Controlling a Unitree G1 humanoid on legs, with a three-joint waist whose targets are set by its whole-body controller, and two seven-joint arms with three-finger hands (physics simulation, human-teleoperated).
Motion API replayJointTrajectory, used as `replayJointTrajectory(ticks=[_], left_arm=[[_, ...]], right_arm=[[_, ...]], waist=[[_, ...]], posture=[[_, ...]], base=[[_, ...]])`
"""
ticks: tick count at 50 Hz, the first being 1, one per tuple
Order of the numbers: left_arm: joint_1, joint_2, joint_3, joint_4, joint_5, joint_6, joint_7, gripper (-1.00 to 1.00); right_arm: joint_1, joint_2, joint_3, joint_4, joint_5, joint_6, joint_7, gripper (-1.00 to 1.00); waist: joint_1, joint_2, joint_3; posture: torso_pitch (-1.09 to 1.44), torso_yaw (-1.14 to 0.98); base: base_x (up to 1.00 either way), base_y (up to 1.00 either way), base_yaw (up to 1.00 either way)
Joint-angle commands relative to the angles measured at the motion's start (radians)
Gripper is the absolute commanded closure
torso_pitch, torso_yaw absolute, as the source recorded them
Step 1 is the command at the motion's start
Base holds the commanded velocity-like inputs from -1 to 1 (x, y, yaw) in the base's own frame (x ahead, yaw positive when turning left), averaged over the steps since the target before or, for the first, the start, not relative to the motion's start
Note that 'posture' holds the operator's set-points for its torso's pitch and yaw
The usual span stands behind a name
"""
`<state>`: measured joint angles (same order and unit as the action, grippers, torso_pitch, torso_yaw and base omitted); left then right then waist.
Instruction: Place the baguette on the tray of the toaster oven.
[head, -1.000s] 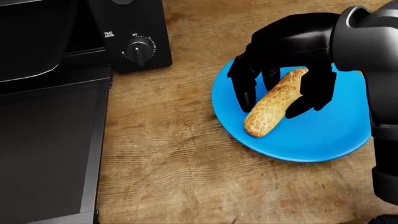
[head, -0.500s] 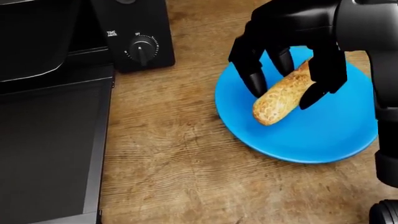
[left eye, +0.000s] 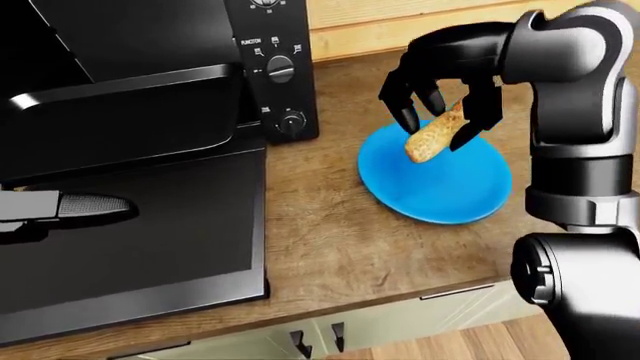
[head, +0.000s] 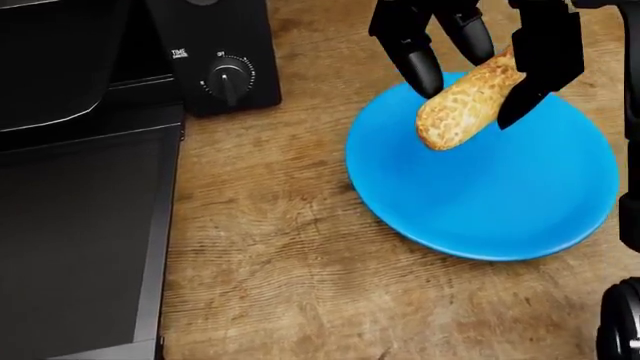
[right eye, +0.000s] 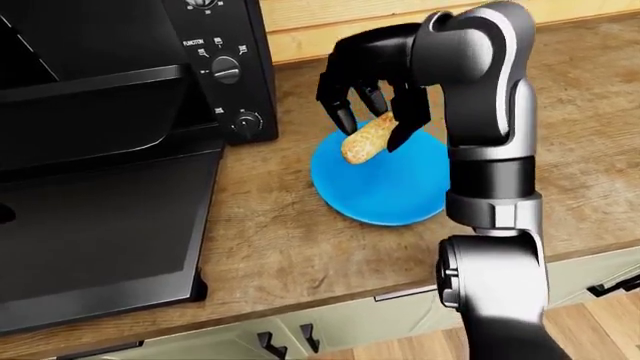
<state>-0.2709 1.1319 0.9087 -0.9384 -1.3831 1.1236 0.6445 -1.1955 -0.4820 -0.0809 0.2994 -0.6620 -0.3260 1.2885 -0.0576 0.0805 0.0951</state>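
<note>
The right hand (head: 470, 56) was clamped round the baguette (head: 468, 101), black fingers (head: 417, 64) pressing it from both sides, and the loaf hung tilted above the blue plate (head: 500, 202) in the upper right of the head view, its lower end clear of the plate. The plate lay on the wooden counter (head: 280, 255), just right of the toaster oven (left eye: 130, 112), which filled the left of the left-eye view. The oven's door (left eye: 130, 232) lay folded down flat across the lower left, and its control panel with knobs (left eye: 281, 69) stood between the open cavity and the plate. At the left edge of the left-eye view a grey part, perhaps the left hand (left eye: 60, 210), showed over the door; whether it was open I could not tell
</note>
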Motion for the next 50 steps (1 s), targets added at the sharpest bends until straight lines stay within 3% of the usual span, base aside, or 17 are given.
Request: replayJointTrajectory(ticks=[1, 16, 25, 36, 43, 50], left_arm=[[-0.008, 0.015, 0.028, 0.004, 0.016, -0.021, 0.006, -1.00], [-0.011, 0.002, 0.019, -0.003, 0.023, -0.025, 0.006, -1.00], [-0.019, 0.016, 0.007, 0.009, 0.034, -0.033, 0.007, -1.00], [-0.014, 0.026, 0.032, 0.019, 0.026, -0.037, -0.001, -1.00], [0.000, 0.040, 0.082, 0.026, 0.007, -0.032, -0.021, -1.00], [0.046, 0.029, 0.177, 0.013, -0.021, -0.014, -0.041, -1.00]], right_arm=[[-0.056, -0.014, -0.018, -0.029, 0.021, 0.014, -0.006, 0.84], [-0.228, -0.026, -0.012, -0.016, 0.031, 0.155, 0.023, 0.84], [-0.324, 0.014, 0.007, -0.009, -0.032, 0.291, -0.002, 0.84], [-0.405, 0.048, 0.022, -0.070, -0.062, 0.419, 0.041, 0.83], [-0.446, 0.104, 0.041, -0.071, -0.113, 0.503, -0.006, 0.83], [-0.478, 0.139, 0.056, -0.068, -0.128, 0.521, 0.006, 0.82]], waist=[[0.000, 0.000, -0.026], [0.015, 0.002, -0.020], [0.042, 0.006, -0.015], [0.079, 0.009, -0.012], [0.109, 0.011, -0.012], [0.148, 0.013, -0.010]], posture=[[0.00, 0.00], [0.00, 0.05], [0.00, 0.09], [0.00, 0.15], [0.00, 0.18], [0.00, 0.22]], base=[[0.00, 0.00, 0.00], [0.00, 0.00, 0.00], [0.00, 0.00, 0.00], [0.00, 0.00, 0.00], [0.00, 0.00, 0.00], [0.00, 0.00, 0.00]])
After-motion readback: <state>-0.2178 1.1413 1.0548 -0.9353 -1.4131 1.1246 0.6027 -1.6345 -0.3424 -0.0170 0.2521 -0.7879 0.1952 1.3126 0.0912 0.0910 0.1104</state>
